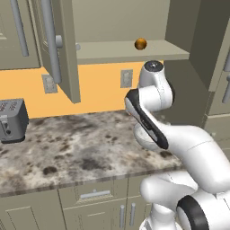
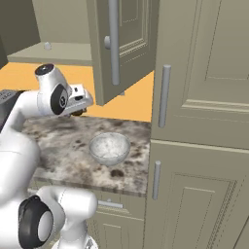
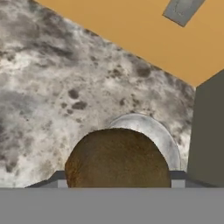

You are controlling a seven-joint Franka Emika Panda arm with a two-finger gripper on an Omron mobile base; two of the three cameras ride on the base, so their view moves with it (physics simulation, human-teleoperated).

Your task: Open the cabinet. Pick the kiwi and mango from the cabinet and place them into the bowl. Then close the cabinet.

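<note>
The end effector point(image 2: 83, 108) is closed around the kiwi point(image 3: 117, 158), carrying it above the countertop point(image 1: 67, 143) toward the bowl point(image 2: 110, 147). The mango point(image 1: 140, 43) waits on the shelf of the open cabinet point(image 1: 60, 49). Best to centre the fruit over the bowl, lower it close, then release so it doesn't bounce out.
</note>
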